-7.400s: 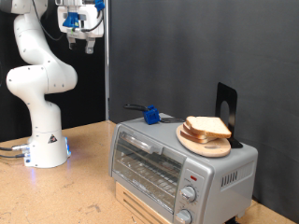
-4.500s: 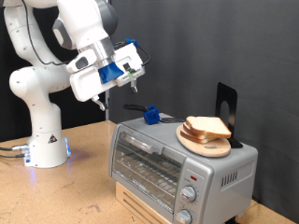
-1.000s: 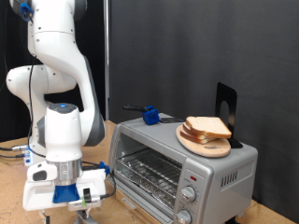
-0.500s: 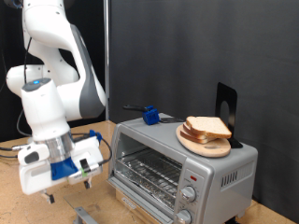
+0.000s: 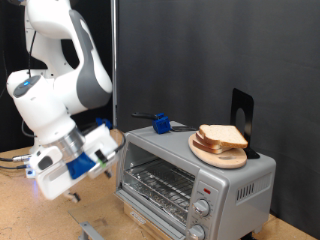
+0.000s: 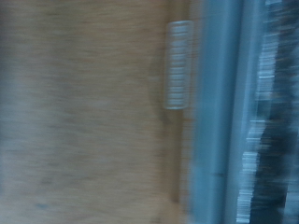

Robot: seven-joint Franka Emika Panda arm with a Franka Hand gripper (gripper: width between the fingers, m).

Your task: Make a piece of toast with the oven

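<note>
At the exterior view's left, the gripper (image 5: 72, 196) hangs low beside the oven (image 5: 190, 175), touching nothing; its fingers are open. On the oven's top, the stacked bread slices rest on a round wooden board (image 5: 220, 153). Wrist view is blurred.

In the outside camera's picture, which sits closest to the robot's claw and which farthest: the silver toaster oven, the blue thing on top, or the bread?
From the gripper, low at the exterior view's left:
1. Silver toaster oven, just right of it.
2. Small blue object, on the oven's top, rear.
3. Pale bread slices, on the round wooden board, far right.
</note>
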